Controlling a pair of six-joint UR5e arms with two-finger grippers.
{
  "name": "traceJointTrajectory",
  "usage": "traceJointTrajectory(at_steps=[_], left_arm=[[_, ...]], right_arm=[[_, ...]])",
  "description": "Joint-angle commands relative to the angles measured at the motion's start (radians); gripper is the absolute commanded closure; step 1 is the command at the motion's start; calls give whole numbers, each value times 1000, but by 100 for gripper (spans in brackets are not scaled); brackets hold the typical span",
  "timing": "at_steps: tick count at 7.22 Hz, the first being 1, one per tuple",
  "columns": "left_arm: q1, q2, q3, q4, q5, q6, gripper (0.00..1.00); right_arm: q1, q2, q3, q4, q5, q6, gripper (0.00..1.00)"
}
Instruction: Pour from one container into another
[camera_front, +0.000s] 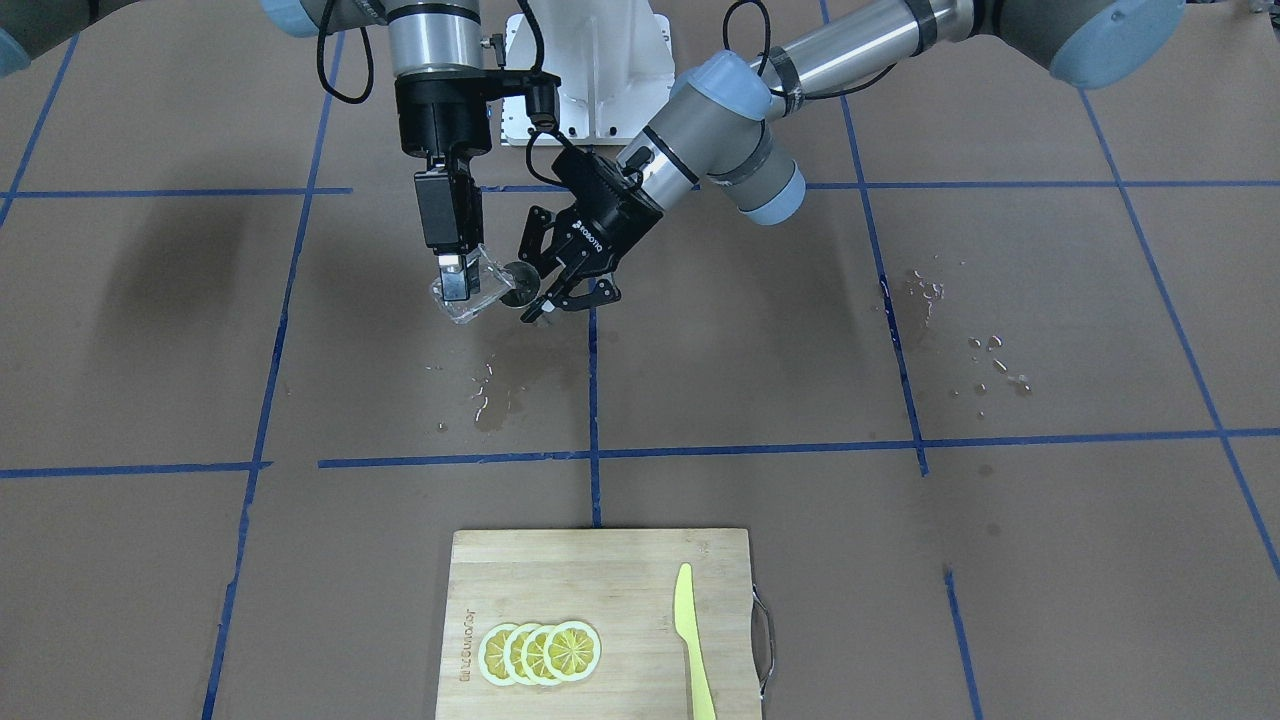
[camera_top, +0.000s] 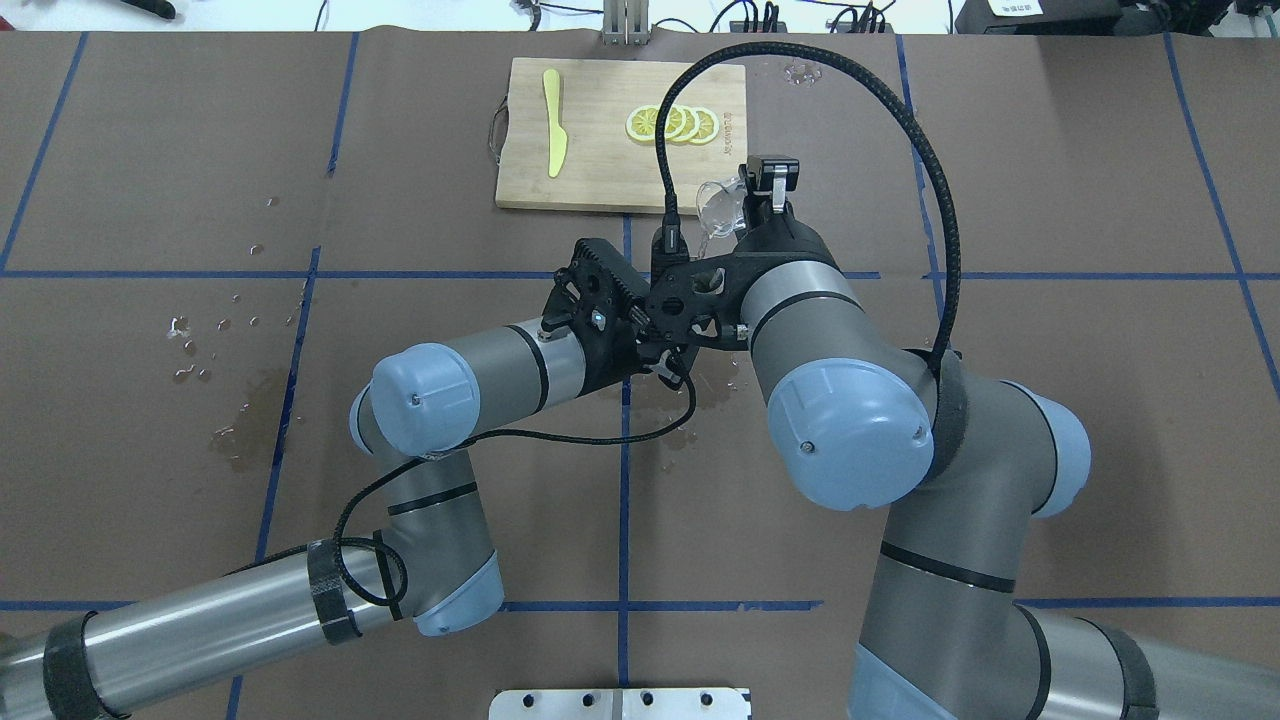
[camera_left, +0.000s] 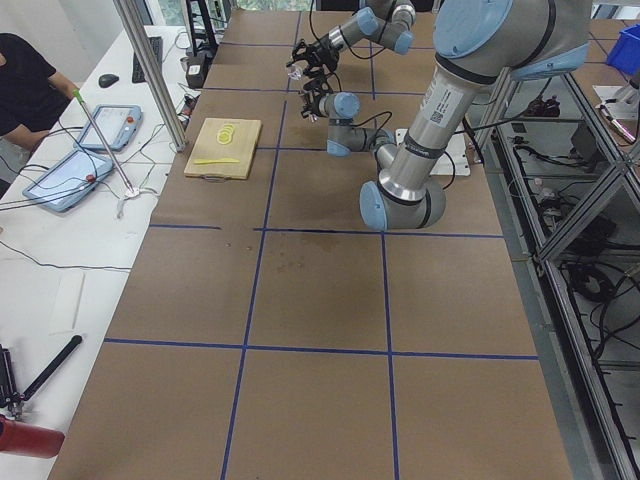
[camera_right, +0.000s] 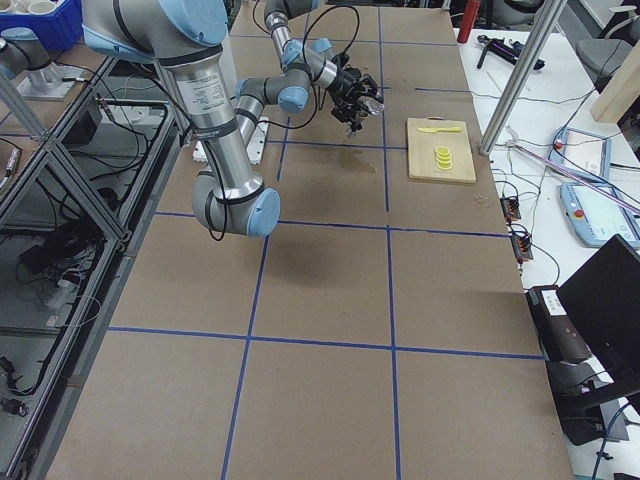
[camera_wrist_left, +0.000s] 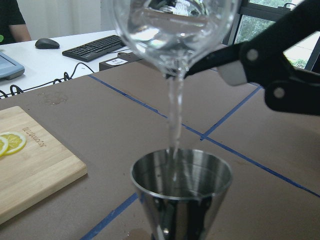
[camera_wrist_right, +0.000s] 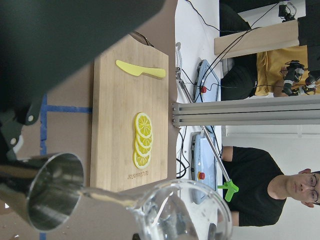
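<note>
The table (camera_front: 1060, 580) is covered with brown paper and divided into squares by blue tape lines (camera_front: 760, 449). A wooden cutting board (camera_front: 620, 590) is placed at the operators' edge. Water droplets (camera_front: 990, 360) and a wet patch (camera_front: 497, 395) are scattered on the paper.

Right arm (camera_front: 435, 40) and left arm (camera_front: 850, 45) converge over the middle of the worktop (camera_front: 750, 350).
Right end effector (camera_front: 455, 285) is tilted, clamped; left end effector (camera_front: 537, 293) slants in beside it, gripping too.
</note>
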Motion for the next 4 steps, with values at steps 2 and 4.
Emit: traceJointTrajectory(at_steps=[2, 4], left_arm=[[0, 0, 1, -1, 0, 0, 100], [2, 0, 3, -1, 0, 0, 100]], right_arm=[[-2, 3, 2, -8, -31, -35, 100], [-11, 52, -2, -51, -40, -36, 100]])
